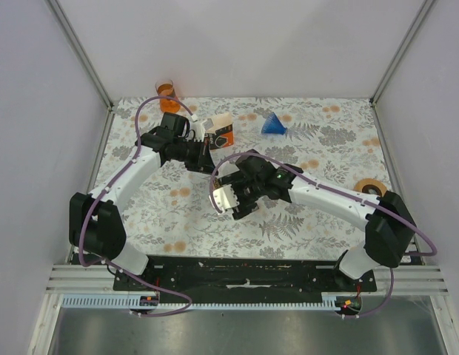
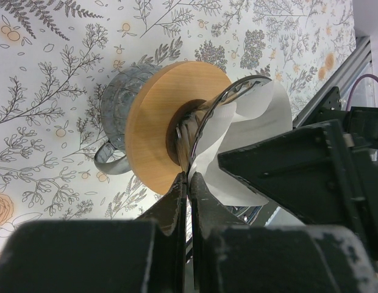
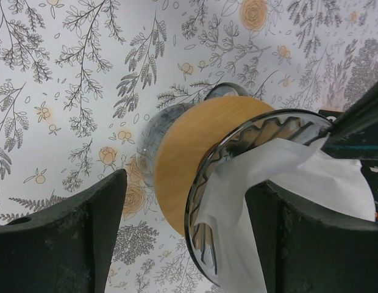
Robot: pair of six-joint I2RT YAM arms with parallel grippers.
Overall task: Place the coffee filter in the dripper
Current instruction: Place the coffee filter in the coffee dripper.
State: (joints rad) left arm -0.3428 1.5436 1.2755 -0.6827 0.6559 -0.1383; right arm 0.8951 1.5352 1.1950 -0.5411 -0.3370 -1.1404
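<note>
The glass dripper with a round wooden collar sits on a clear glass server. A white paper coffee filter lies inside the cone and sticks out over its rim. My left gripper is shut on the dripper's rim. My right gripper is open, with one finger outside the dripper and the other in the mouth of its cone; its right finger rests against the filter. In the top view the filter shows white between the left gripper and the right gripper.
A small printed box stands just behind my left gripper. A blue funnel lies at the back, an orange cup at the back left, and a tape roll at the right. Enclosure walls surround the table.
</note>
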